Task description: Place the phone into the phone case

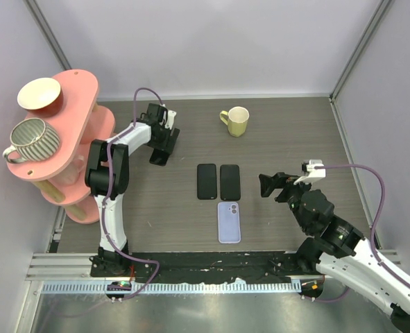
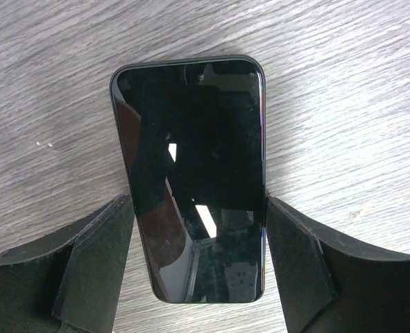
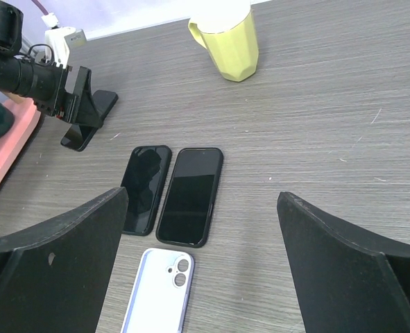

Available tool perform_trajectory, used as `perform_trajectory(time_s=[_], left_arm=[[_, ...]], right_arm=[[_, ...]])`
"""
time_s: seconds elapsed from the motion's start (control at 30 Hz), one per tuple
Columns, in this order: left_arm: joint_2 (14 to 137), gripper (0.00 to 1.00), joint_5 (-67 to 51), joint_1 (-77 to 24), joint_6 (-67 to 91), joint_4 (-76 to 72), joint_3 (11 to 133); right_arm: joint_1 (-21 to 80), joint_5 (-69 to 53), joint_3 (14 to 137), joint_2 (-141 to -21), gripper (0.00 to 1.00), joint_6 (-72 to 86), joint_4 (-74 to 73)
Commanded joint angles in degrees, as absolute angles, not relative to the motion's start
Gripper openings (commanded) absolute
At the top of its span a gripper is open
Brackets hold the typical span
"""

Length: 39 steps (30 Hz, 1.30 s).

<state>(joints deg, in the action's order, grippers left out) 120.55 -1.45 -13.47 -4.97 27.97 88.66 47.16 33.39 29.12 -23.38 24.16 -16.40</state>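
Glossy blk glass phone, matt grey wood-grain table, smooth glazed yellow mug

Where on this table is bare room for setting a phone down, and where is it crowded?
Bare wood lies right of the yellow mug up to the wall, and between the left arm and the lavender piece. Crowded: the centre, where two black pieces lie side by side, and the left gripper over a black phone.

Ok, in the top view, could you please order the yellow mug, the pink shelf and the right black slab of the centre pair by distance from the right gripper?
From the right gripper:
1. Right black slab, just left of it.
2. Yellow mug, farther back.
3. Pink shelf, far left.
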Motion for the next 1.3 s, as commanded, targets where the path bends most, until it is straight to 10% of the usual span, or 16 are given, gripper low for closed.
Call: perform_trajectory(time_s=[0.0,0.63,1.27], left_arm=[[121.02,0.77,-2.73,-13.27,-4.83,27.16,88.24],[122.52,0.82,-1.49,-13.27,-4.40,28.65,89.38],[107.60,0.32,-7.04,-15.29,4.92,29.00,80.96]], right_arm=[[47.37,34.63,32.17,-23.38,0.95,24.87,-15.82],[47.37,35.07,32.26,-23.11,0.95,26.28,-16.70],[47.29,35.00,36.04,-47.79,0.89,43.59,-1.63]])
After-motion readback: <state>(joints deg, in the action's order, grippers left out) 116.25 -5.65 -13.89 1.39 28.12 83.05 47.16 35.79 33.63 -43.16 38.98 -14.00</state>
